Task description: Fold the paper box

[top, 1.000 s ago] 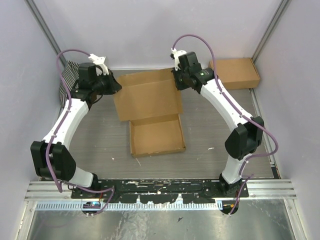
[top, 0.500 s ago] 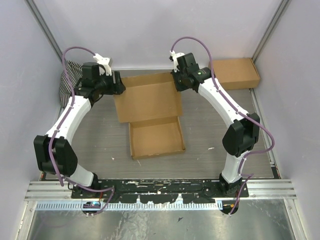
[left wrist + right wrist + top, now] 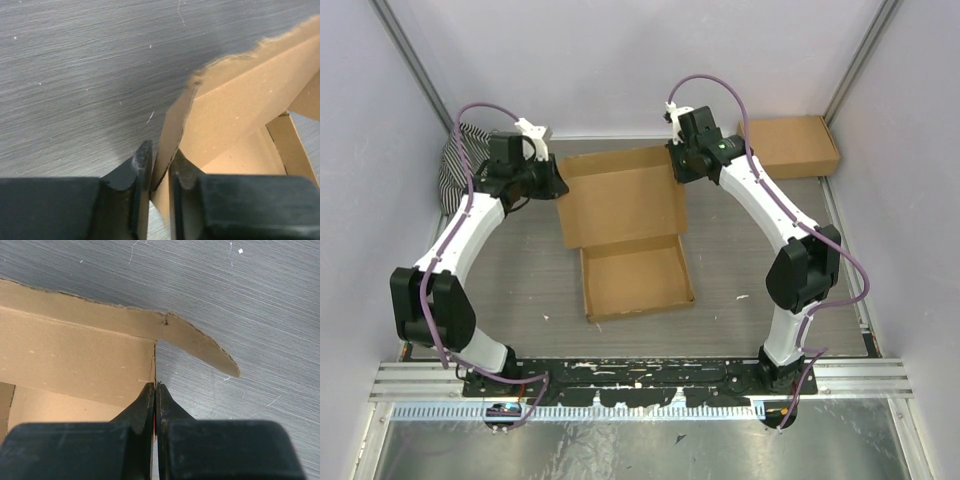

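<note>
the paper box lies mid-tabletop, its shallow tray toward 6 o'clock and its wide lid panel toward 12. the left gripper is clamped on the lid's 9 o'clock side flap, and the right gripper is pinched tight on the 3 o'clock flap. an assembled box sits at 1 o'clock.

A robotics lab cell: white walls enclose a grey table, two arms mounted along its aluminium rail.
</note>
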Controlling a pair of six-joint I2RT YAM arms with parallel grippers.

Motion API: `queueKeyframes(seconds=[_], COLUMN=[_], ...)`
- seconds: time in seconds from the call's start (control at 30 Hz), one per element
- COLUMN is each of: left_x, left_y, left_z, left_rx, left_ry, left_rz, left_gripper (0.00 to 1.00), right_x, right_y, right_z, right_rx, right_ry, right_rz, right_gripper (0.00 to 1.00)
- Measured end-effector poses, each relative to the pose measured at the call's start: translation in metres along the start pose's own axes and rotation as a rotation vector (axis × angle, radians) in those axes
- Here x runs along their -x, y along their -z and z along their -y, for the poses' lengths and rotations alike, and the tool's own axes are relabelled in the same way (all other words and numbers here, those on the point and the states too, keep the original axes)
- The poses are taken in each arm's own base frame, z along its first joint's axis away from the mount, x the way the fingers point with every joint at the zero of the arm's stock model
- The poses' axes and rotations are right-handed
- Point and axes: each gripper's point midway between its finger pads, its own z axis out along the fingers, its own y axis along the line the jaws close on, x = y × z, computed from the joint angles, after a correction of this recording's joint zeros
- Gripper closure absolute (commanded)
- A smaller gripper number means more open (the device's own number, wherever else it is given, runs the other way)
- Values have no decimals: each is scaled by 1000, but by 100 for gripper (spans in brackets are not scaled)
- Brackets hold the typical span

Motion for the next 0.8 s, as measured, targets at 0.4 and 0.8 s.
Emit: queueKeyframes(seconds=[0.4,0.8], left_x=[19,87], left_y=[12,-5], left_z=[30,49], left_rx=[-12,47], left_ry=[2,-30], left_rz=[59,229], left_gripper=[90,79], right_x=[10,67], right_y=[-1,39], right_z=[9,31], right_rx=[-62,-153], right_ry=[-63,-137], right_rz=[41,397], right_gripper=[99,99])
